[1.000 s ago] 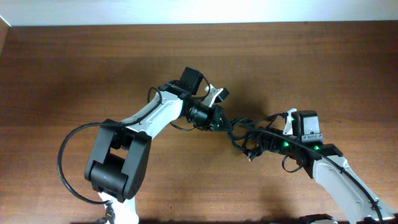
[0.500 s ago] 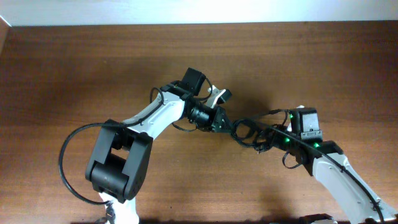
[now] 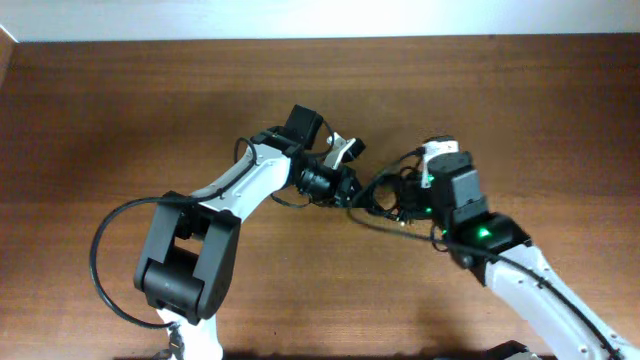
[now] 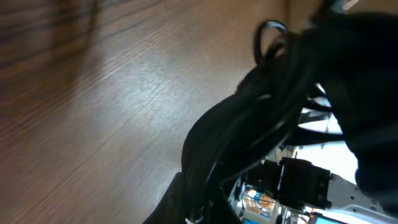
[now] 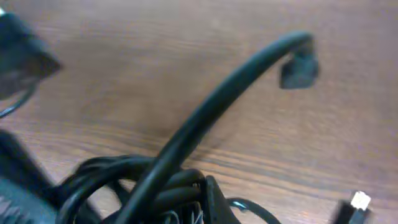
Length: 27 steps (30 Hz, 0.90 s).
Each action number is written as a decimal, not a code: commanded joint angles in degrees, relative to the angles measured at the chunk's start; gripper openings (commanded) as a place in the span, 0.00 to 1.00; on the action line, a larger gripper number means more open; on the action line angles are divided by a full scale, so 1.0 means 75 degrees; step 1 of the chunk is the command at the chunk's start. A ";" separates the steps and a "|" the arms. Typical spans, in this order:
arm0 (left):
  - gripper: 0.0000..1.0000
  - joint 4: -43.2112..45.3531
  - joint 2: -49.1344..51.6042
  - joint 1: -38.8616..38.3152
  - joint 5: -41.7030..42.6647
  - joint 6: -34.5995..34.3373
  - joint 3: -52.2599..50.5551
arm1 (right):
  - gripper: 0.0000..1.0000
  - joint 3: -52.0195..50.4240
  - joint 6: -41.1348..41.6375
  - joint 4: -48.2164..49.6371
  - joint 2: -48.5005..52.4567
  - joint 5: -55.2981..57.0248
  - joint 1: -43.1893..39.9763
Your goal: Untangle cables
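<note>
Left claw (image 3: 350,190) and right claw (image 3: 408,198) meet mid-frame at the cables (image 3: 383,203), a knotted black bundle; I cannot tell either's grip.

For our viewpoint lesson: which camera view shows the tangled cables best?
The overhead view: the whole bundle of cables sits between left gripper and right gripper. The left wrist view gives only a blurred black mass; the right wrist view, some coils and one cord arching to a plug.
</note>
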 commanded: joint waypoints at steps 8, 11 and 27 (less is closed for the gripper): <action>0.00 0.0026 0.0038 -0.0157 0.0265 0.0184 0.0044 | 0.04 0.0262 -0.0472 0.1090 -0.0166 0.4112 0.0627; 0.00 0.0026 0.0038 -0.0157 0.0268 0.0184 0.0044 | 0.04 0.0262 -0.0533 0.1784 -0.0166 0.5493 0.0627; 0.00 0.0026 0.0038 -0.0157 0.0242 0.0187 0.0044 | 0.04 0.0262 -0.0866 0.2189 -0.0166 0.9474 0.0627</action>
